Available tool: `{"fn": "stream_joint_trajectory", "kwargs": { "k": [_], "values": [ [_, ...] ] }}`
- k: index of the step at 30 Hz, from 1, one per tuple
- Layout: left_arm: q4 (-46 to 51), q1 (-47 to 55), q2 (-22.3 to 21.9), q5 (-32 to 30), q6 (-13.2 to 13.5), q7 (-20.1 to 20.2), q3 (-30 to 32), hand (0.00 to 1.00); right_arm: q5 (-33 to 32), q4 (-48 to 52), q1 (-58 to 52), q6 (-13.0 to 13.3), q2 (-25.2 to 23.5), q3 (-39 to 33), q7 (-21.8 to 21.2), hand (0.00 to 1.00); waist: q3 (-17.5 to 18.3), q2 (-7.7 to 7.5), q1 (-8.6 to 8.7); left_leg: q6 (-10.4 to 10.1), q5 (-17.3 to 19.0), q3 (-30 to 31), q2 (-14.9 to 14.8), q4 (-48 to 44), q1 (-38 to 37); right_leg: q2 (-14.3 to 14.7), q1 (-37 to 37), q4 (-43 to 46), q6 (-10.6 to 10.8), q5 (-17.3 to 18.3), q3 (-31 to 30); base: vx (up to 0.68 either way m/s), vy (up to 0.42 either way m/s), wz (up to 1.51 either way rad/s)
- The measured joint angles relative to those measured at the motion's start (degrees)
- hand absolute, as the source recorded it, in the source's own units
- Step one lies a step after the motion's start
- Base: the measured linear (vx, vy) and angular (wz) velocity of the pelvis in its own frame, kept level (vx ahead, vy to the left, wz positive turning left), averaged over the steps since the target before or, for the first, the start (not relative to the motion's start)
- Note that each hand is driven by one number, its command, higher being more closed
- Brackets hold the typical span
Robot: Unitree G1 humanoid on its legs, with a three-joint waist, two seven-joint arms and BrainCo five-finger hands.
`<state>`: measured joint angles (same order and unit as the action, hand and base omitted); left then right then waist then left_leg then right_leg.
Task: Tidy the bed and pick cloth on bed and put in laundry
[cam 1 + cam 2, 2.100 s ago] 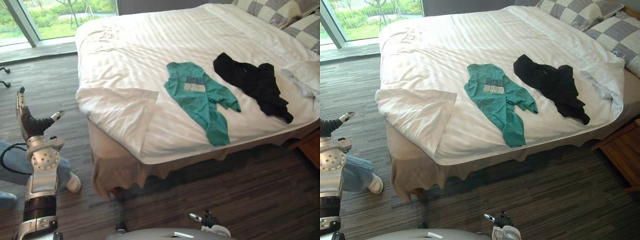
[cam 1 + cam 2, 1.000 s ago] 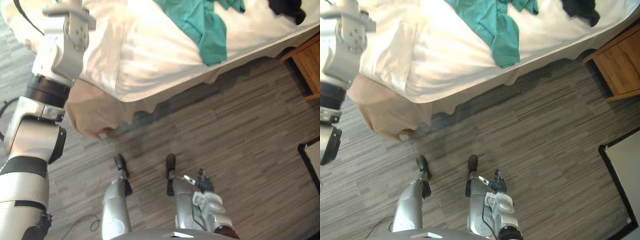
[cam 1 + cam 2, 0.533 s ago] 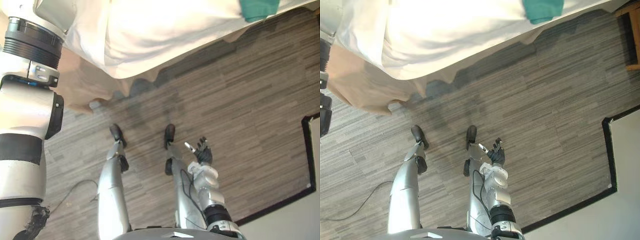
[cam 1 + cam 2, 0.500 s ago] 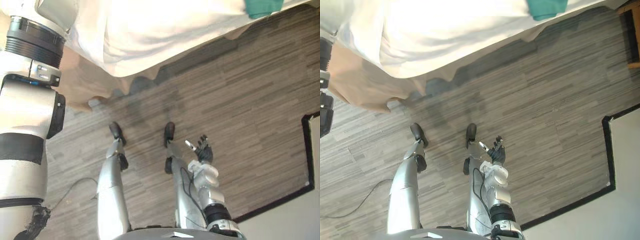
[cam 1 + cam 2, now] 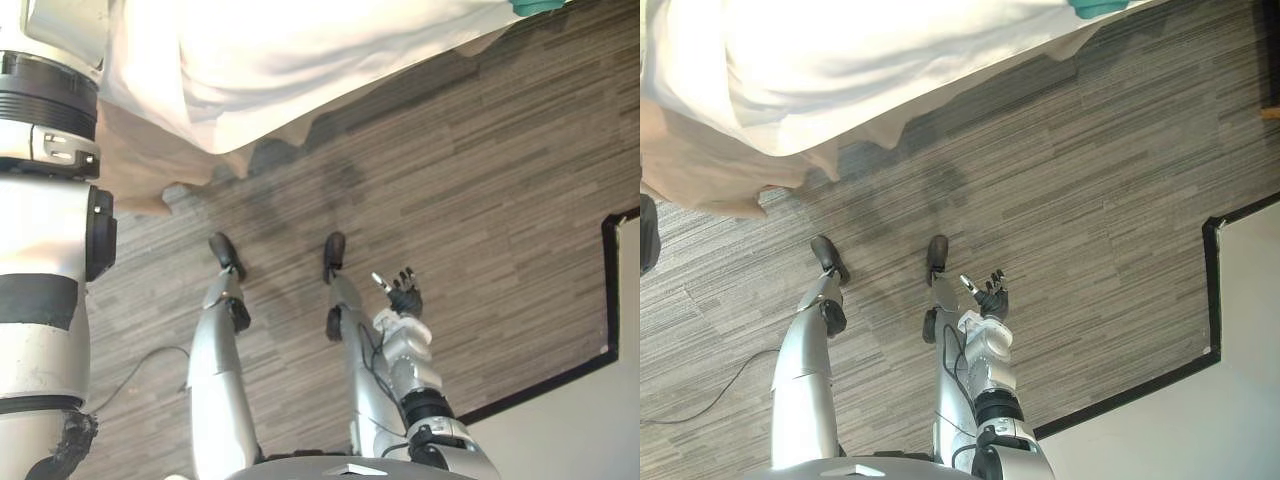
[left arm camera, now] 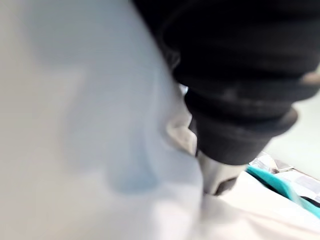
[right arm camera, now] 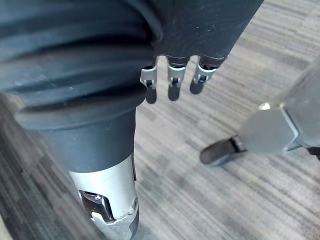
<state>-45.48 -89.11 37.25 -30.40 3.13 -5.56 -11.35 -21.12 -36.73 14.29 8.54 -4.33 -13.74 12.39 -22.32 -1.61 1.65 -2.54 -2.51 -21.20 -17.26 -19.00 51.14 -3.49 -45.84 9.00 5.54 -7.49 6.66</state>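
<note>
From where I stood, the worry was the left hand (image 6: 235,115): it was pressed in against the white sheet (image 6: 75,125) on the bed (image 5: 300,60), and I could not tell whether it had gripped anything. The teal cloth (image 5: 1098,6) lay well to the right of it on the bed, near the edge. With the head pointed at the floor (image 5: 500,200) and not at the work, that hand could well have pulled the sheet the wrong way. That would have dragged the bedding askew instead of straightening the folded corner, or nudged the teal cloth over the edge and onto the floor. The right hand (image 5: 988,296) hung low over the floor, well apart from the bed, its fingers (image 7: 170,82) loose and apart, holding nothing, so it was in no place to catch a slip. A couple of seconds earlier the head had looked across the whole bed, with the teal cloth and a black garment spread out on it. The left hand was then raised free beside the bed's corner. Since then the head had tipped right down, and the left arm had gone down and over onto the bed.
</note>
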Motion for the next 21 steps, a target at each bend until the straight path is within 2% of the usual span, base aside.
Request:
{"fn": "stream_joint_trajectory", "kwargs": {
  "k": [3,5,7,10,13,14,15,16,17,18,21],
  "values": [
    [-0.03,5.25,0.95,-0.12,0.83,0.88,0.01,1.00,0.05,-3.13,-0.54,-0.25,0.62,0.05,-1.21,0.00,3.00,0.05,0.25,-0.20,0.31,-0.40,-0.77,-0.66,-0.49,0.53,0.46,0.00,0.01,0.01,0.06,0.01,-0.064,-0.11],
    [0.28,10.55,1.39,-0.13,1.53,1.00,1.11,1.00,0.12,-4.09,-1.00,-0.26,1.01,0.05,-1.79,0.00,3.23,0.19,0.28,-0.35,0.67,-0.73,-1.40,-1.28,-3.12,0.89,3.18,-0.02,0.04,0.23,0.23,0.03,-0.072,-0.06],
    [2.10,18.55,1.40,-0.11,2.34,1.01,1.12,1.00,0.79,-5.01,-2.76,-0.29,2.38,0.43,-2.22,0.00,3.53,0.55,0.22,-0.78,1.69,-0.93,-1.41,-1.20,-7.44,0.89,7.22,0.29,-0.26,1.56,0.26,0.04,-0.067,0.07],
    [2.91,31.72,1.40,-0.10,3.61,1.22,-0.39,1.00,2.45,-5.08,-9.37,-0.53,5.07,2.56,-2.99,0.00,6.84,0.73,0.13,-1.70,2.70,-1.03,-0.97,0.12,-14.56,0.63,13.44,1.32,-1.00,4.08,0.48,0.10,-0.046,0.15],
    [14.87,48.63,2.83,0.35,2.71,3.15,-4.74,1.00,5.93,-4.93,-15.74,-1.82,7.25,4.34,-3.69,0.00,9.45,1.26,-0.30,-2.52,2.32,-0.57,1.66,4.82,-23.68,-1.10,21.16,2.63,-1.10,7.58,2.51,0.16,-0.024,0.49],
    [22.23,56.29,3.95,1.47,2.62,4.11,-5.32,1.00,6.68,-4.87,-17.29,-2.70,7.58,4.56,-3.72,0.00,10.90,1.41,-1.03,-2.70,1.39,-0.19,2.98,7.51,-26.91,-1.91,23.88,2.61,-1.04,8.60,3.52,0.18,-0.004,0.60],
    [29.87,63.87,5.71,3.43,2.58,5.29,-4.95,1.00,7.88,-4.84,-19.24,-3.17,7.68,4.58,-3.84,0.00,12.68,1.45,-1.98,-2.97,0.23,0.42,4.30,10.51,-29.65,-2.57,26.14,2.48,-1.01,9.46,4.60,0.18,-0.006,0.61],
    [33.34,67.43,6.67,4.27,2.68,5.85,-4.19,1.00,8.08,-4.84,-19.67,-3.64,7.63,4.58,-3.92,0.00,13.61,1.42,-2.36,-2.97,-0.37,0.76,4.94,11.92,-30.89,-2.91,27.23,2.31,-0.94,9.91,5.11,0.22,0.002,0.66],
    [40.28,78.29,7.70,9.01,3.92,7.25,1.74,1.00,8.12,-5.02,-19.99,-4.29,7.57,4.58,-5.05,0.00,16.35,1.50,-3.72,-3.15,-1.53,1.43,6.42,15.68,-34.49,-3.64,30.37,1.45,-0.73,10.76,6.31,0.18,0.005,0.48],
    [41.05,81.45,7.60,10.18,4.32,7.35,4.02,0.00,8.13,-5.18,-19.90,-4.58,7.57,4.58,-5.56,0.00,17.27,1.55,-4.12,-3.24,-1.83,1.63,6.78,16.62,-35.63,-3.79,31.51,0.92,-0.69,10.87,6.69,0.18,0.011,0.41],
    [36.72,91.07,6.72,12.84,5.71,7.42,14.04,0.00,10.31,-9.60,-17.76,-5.12,8.23,4.49,-7.99,0.00,19.62,1.97,-5.18,-3.44,-2.21,2.85,7.96,19.57,-41.16,-3.90,38.05,-2.22,-0.71,10.89,8.22,0.15,0.026,0.28]
  ]
}}
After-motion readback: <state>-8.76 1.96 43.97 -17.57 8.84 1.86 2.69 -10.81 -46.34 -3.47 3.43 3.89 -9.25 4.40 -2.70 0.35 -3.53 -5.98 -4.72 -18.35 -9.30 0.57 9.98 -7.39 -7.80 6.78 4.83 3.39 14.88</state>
